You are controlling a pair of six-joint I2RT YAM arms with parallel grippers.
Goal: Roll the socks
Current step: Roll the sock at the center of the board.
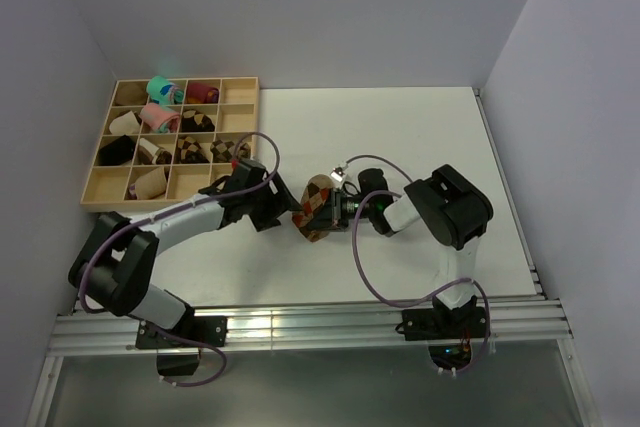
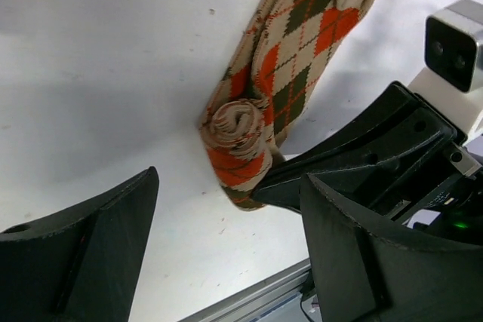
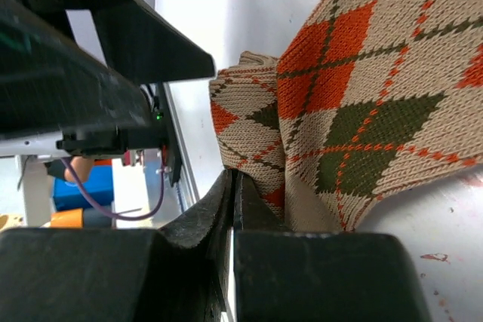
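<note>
Rolling the socks (image 2: 290,73), half wound: my right fingers (image 3: 198,233) pinch them; my left fingers (image 2: 90,250) gape wide and must close on the rolled end next.

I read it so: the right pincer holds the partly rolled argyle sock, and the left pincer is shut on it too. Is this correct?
Not fully. The left pincer is open: the left wrist view shows its fingers wide apart, clear of the argyle sock. The rest stands: the right pincer is shut on the partly rolled sock.
</note>
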